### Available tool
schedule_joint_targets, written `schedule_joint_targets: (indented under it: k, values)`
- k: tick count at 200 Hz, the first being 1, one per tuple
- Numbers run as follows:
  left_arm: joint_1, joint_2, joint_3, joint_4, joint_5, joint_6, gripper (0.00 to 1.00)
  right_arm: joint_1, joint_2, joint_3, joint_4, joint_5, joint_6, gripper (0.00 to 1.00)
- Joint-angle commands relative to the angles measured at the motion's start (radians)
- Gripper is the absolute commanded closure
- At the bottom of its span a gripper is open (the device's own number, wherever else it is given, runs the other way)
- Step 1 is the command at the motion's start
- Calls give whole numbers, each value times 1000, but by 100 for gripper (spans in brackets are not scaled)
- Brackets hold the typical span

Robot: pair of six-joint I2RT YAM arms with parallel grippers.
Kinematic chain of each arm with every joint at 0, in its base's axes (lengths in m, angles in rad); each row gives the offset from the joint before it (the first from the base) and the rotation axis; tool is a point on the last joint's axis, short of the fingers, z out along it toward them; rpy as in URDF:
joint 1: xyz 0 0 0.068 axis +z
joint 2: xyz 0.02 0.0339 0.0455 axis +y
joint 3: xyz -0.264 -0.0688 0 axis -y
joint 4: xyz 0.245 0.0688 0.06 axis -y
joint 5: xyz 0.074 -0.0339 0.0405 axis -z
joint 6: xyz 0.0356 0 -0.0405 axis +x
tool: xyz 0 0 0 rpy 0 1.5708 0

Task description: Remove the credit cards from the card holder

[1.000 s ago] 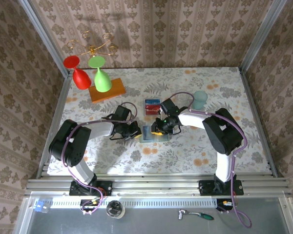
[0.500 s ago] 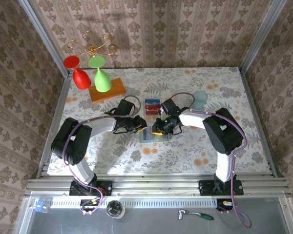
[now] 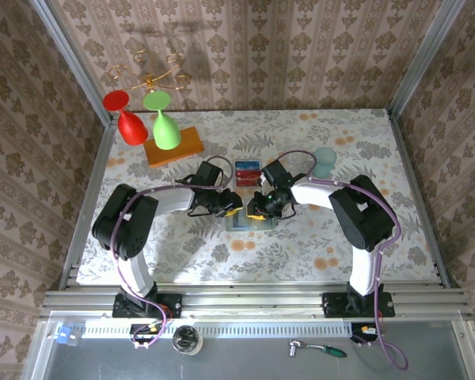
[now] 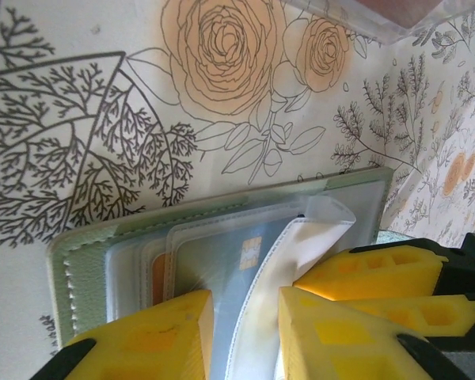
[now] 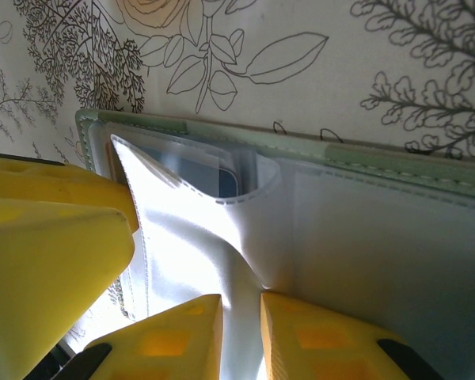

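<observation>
The sage-green card holder [image 3: 249,219] lies open on the floral table between my two grippers. In the left wrist view its green edge [image 4: 63,269] frames clear sleeves holding a pale blue credit card [image 4: 245,253] with a chip and an orange card edge [image 4: 158,279]. My left gripper [image 4: 245,309] is open, its fingers straddling that blue card and a lifted sleeve. My right gripper [image 5: 241,305] is shut on a white plastic sleeve [image 5: 222,237] of the card holder, pulling it up into a tent; a blue card [image 5: 210,174] shows in the pocket behind. A red and a blue card [image 3: 246,172] lie on the table just beyond.
An orange wooden block [image 3: 186,146] at the back left carries a red goblet [image 3: 129,120] and a green goblet [image 3: 165,127]. A translucent teal cup [image 3: 324,162] stands at the back right. Metal rails border the table.
My left gripper has moved right to the card holder and opened over its sleeves. The right gripper has stayed put, holding the sleeve.
</observation>
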Motion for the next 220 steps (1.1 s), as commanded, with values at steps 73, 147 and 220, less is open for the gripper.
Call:
schedule_joint_targets:
  k: [73,147,220]
  values:
    - [-20,23,12,39,47,-12,79,-8,-5,-31,-31,0,-13,77]
    - [-26,2,18,26,48,-18,80,-11,-93,-50,14,1,-7,74]
    - [-61,4,77,-31,22,-13,79,-57,-192,-101,15,23,-25,73]
